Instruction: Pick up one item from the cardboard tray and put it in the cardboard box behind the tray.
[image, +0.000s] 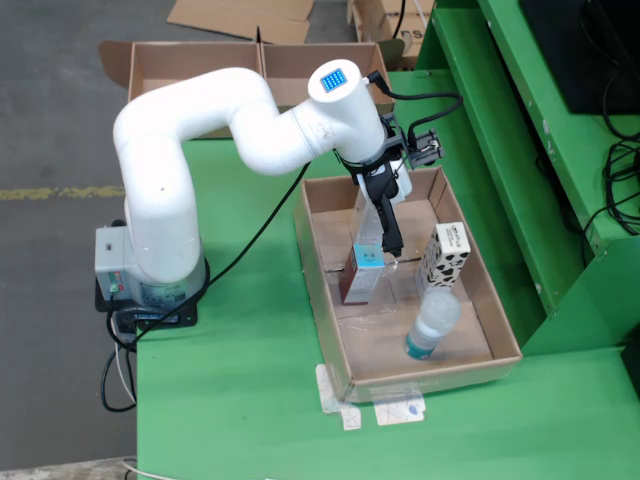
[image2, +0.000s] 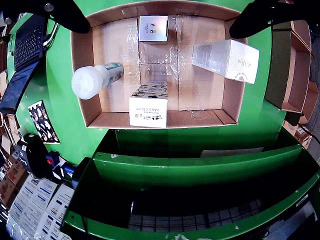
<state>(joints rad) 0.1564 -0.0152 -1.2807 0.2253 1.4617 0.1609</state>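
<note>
A cardboard tray (image: 318, 262) lies on the green table. It holds a tall pale box (image: 368, 228) beside a maroon box (image: 357, 283), a black-and-white patterned box (image: 445, 255) and a white-capped bottle (image: 433, 322). My black gripper (image: 389, 240) hangs over the tray's far part, next to the pale box. In the wrist view my gripper (image2: 160, 29) is open and empty, its fingers (image2: 65, 15) spread wide. Below it are a silver box top (image2: 153, 28), the pale box (image2: 226, 59), the bottle (image2: 95, 80) and the patterned box (image2: 149, 105). The cardboard box (image: 160, 70) stands behind the tray.
The arm's base (image: 150, 285) sits at the table's left edge, with a black cable (image: 255, 235) running toward the tray. A raised green frame (image: 500, 150) borders the tray on the right of the fixed view. Flat cardboard (image: 240, 18) lies on the floor beyond.
</note>
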